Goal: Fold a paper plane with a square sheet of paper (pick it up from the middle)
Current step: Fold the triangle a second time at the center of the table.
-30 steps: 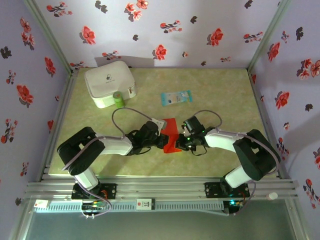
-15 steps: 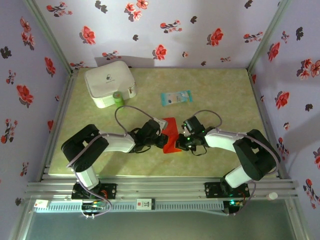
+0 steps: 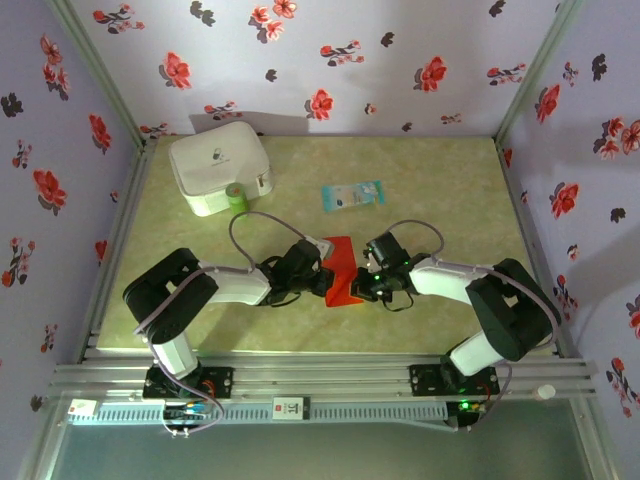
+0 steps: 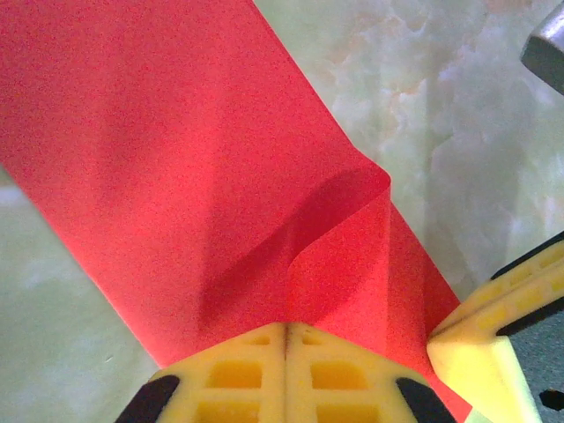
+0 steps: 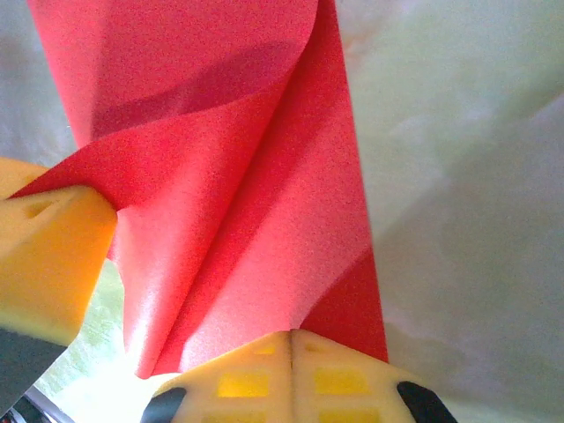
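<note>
The square sheet of paper is bright red and lies mid-table, partly folded. A flap curls up from it in the left wrist view, and it buckles into ridges in the right wrist view. My left gripper meets its left edge, jaws shut, with the raised flap running into the tips. My right gripper faces it from the right, also shut, and the paper's folds converge at its tips. Each wrist view catches the other gripper's yellow finger against the paper's edge.
A white boxy case stands at the back left with a small green object beside it. A pale blue packet lies behind the paper. Floral walls close in three sides, and a metal rail runs along the near edge.
The left arm's elbow has shifted a little to the right and its gripper has edged in on the paper. The right arm and the paper have barely moved.
</note>
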Tool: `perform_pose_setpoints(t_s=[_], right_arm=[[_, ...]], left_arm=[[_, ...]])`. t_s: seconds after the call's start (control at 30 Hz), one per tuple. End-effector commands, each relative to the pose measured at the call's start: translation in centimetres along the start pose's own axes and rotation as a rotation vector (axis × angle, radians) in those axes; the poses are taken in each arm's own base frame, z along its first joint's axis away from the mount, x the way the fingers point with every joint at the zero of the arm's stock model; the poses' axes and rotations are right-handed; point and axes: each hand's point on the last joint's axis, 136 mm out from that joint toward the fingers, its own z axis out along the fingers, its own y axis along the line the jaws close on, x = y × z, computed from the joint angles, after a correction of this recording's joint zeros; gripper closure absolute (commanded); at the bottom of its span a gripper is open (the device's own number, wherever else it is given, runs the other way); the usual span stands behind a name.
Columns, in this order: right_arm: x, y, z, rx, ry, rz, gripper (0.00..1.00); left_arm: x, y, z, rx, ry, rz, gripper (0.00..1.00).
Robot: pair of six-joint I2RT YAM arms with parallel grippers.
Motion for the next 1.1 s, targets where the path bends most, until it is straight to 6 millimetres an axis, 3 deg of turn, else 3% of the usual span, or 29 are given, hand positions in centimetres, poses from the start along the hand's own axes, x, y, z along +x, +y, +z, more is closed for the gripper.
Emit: perform_pose_setpoints(t_s=[0.0, 0.6, 1.07], right_arm=[[0.50, -3.01, 0.15, 0.119, 0.011, 0.034, 1.00], [0.27, -2.64, -0.18, 0.113, 0.000, 0.029, 0.99], [0.21, -2.42, -0.20, 0.103, -0.002, 0.032, 0.99]], left_arm=[[-0.07, 1.24, 0.11, -0.049, -0.010, -0.008, 1.00], [0.24, 1.70, -0.28, -0.062, -0.022, -0.085, 1.00], [-0.70, 1.28, -0.53, -0.047, -0.053, -0.059, 0.99]])
